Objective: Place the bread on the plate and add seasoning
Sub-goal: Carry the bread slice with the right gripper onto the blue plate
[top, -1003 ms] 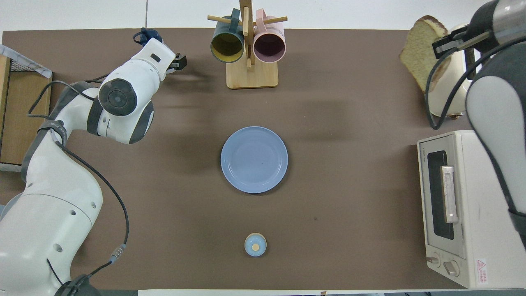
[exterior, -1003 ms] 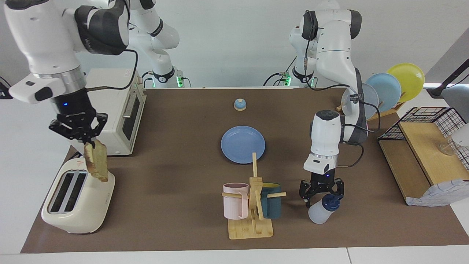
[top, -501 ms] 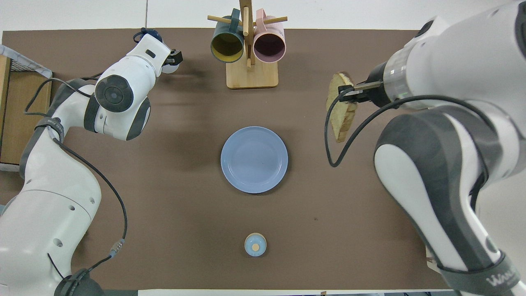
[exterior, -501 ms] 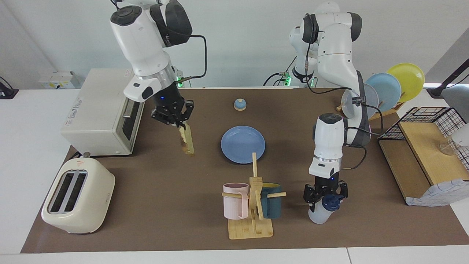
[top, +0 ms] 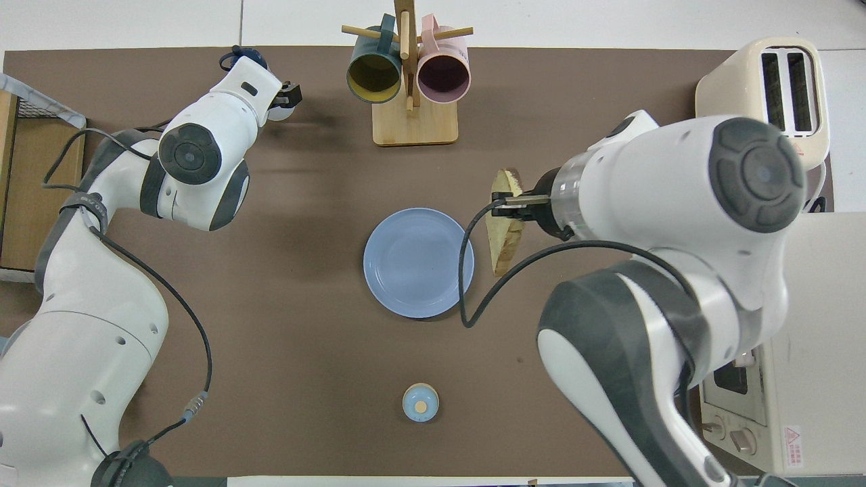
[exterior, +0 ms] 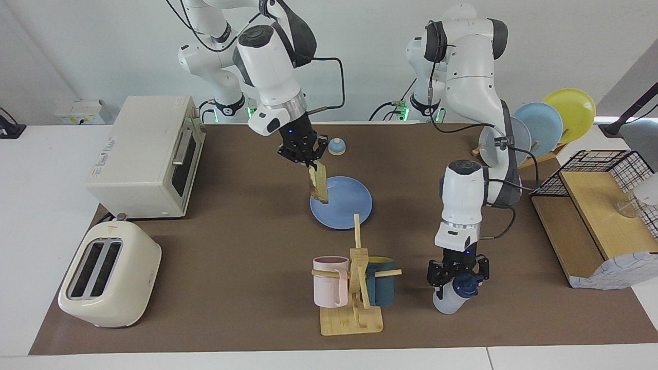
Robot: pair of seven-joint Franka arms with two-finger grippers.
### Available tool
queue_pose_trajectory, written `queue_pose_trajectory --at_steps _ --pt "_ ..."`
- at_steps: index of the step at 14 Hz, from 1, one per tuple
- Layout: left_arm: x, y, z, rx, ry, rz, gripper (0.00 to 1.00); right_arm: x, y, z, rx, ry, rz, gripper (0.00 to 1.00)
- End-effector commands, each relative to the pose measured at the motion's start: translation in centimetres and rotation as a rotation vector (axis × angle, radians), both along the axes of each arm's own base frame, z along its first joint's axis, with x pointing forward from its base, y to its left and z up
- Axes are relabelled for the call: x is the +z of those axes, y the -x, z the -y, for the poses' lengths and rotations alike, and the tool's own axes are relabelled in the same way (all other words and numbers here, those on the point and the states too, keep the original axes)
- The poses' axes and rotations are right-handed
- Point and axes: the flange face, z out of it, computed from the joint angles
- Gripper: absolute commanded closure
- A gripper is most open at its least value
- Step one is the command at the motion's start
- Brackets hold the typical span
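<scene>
My right gripper (exterior: 310, 162) is shut on the top edge of the bread (exterior: 320, 184), a tan slice that hangs on edge in the air. The bread hangs over the rim of the blue plate (exterior: 345, 204) at the side toward the right arm's end. In the overhead view the bread (top: 505, 231) shows just beside the plate (top: 418, 262). My left gripper (exterior: 457, 274) is down around the neck of the seasoning bottle (exterior: 448, 302), which stands tilted on the table beside the mug rack. In the overhead view the left gripper (top: 283, 103) hides most of the bottle.
A wooden mug rack (exterior: 354, 288) with a pink and a teal mug stands farther from the robots than the plate. A toaster (exterior: 108, 280) and a toaster oven (exterior: 144, 154) are at the right arm's end. A small blue dome (exterior: 336, 147) lies nearer the robots. A plate rack (exterior: 545, 123) and a wire shelf (exterior: 591, 205) are at the left arm's end.
My right gripper has carried the bread from above the toaster across the table to the plate's rim. The bottle, tilted a second ago, is still tilted between the open fingers of my left gripper.
</scene>
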Motion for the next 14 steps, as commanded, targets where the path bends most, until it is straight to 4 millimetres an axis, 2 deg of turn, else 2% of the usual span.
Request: queue_pose_trajectory --at_steps 1,4,8,9,10,11,12,14 --pt "-0.2 -0.8 0.2 0.003 0.007 0.02 0.0 -3.4 0.7 -2.0 -0.045 -0.039 0.003 1.0" --pt "-0.2 -0.7 0.5 -0.003 0.009 0.023 0.0 -4.9 1.5 -4.4 -0.099 -0.067 -0.004 1.0" --pt "-0.9 -0.3 0.8 -0.013 0.007 0.019 0.0 -6.8 2.7 -4.3 -0.105 -0.07 0.008 1.0" --pt "-0.9 -0.3 0.9 -0.011 0.01 0.019 0.11 -7.5 3.3 -4.5 -0.1 -0.075 0.022 1.0" --pt "-0.8 -0.3 0.9 -0.011 0.01 0.019 0.44 -7.9 3.6 -4.6 -0.096 -0.085 0.043 1.0" --pt "-0.9 -0.3 0.8 -0.02 -0.001 0.016 0.92 -8.2 3.8 -4.9 -0.089 -0.091 0.059 1.0" --pt "-1.0 -0.3 0.6 -0.027 -0.01 0.014 1.0 -8.3 4.0 -5.0 -0.084 -0.093 0.064 1.0" --pt "-0.9 -0.5 -0.3 -0.019 -0.014 0.017 1.0 -8.7 4.1 -4.8 -0.085 -0.088 0.061 1.0"
